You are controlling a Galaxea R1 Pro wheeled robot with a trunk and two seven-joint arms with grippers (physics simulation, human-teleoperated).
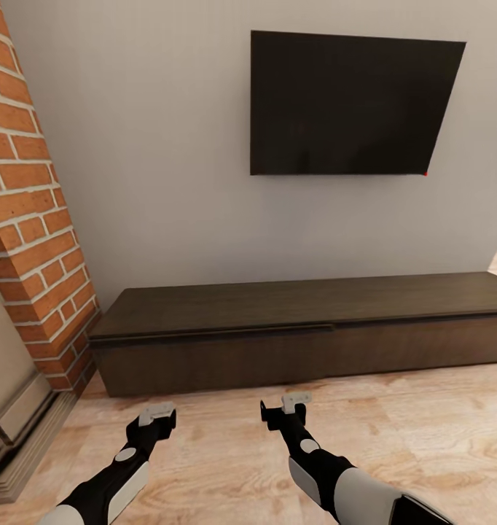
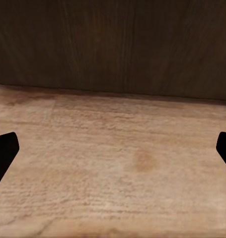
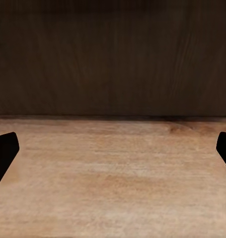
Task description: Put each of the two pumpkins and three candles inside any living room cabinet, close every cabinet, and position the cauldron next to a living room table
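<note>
- Your cabinet [image 1: 307, 328] lies straight ahead of both hands, low on the floor [image 1: 423, 430], with its long axis running across your view from the brick fireplace [image 1: 30, 219] toward the far right, under the wall-mounted TV [image 1: 350, 102].
- Left hand [image 1: 157, 415] and right hand [image 1: 286, 405] hover just above the floor, a short way in front of the cabinet's dark front; each wrist view shows that front rising just past a strip of bare boards.
- Both hands are spread and carry nothing (the dark fingertips sit at opposite edges of each wrist view).
- The right hand is slightly nearer the front; the left faces the end nearer the fireplace.
- The fronts look shut, with a thin lip [image 1: 212, 337] under the top over the left portion, which is probably the edge to hook.
- Room is open to your right; the fireplace crowds the left end, so keep that elbow in.
</note>
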